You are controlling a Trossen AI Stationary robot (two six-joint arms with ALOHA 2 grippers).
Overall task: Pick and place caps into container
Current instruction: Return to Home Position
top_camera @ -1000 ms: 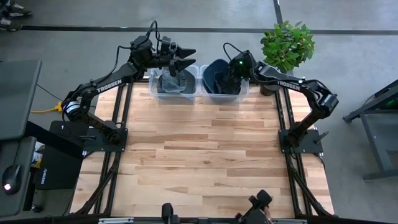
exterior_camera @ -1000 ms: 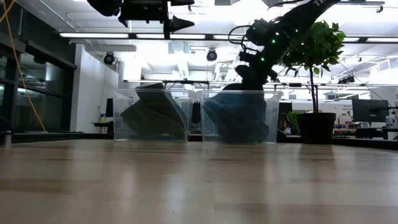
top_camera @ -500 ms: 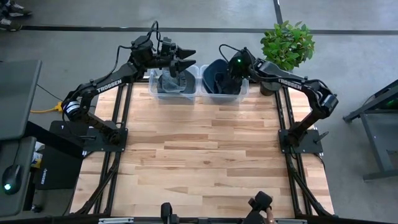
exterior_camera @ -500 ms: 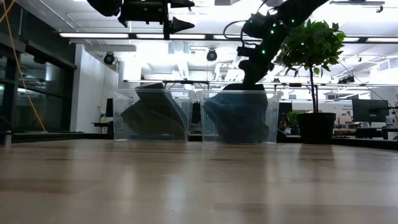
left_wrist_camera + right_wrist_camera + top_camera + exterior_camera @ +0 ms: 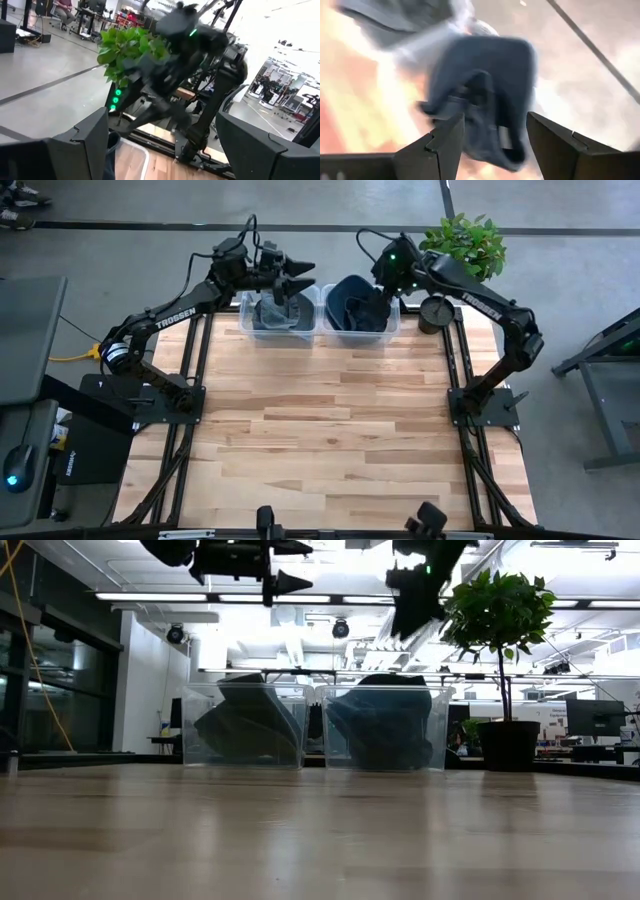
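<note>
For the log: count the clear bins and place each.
2. The left bin, with grey caps, sits at the table's far edge under the left gripper; the right bin, with dark blue caps, beside it under the right gripper.

Bright ceiling strip lights [image 5: 180,597] glare in the low view; the table [image 5: 320,840] shows a soft sheen (its near edge unfocused). In the right wrist view a cap [image 5: 485,95] smears with motion, background overexposed.

Wooden table [image 5: 320,430] in full view. Two clear bins stand on it at the far edge, just beside each other: left bin [image 5: 278,336], right bin [image 5: 355,340].
</note>
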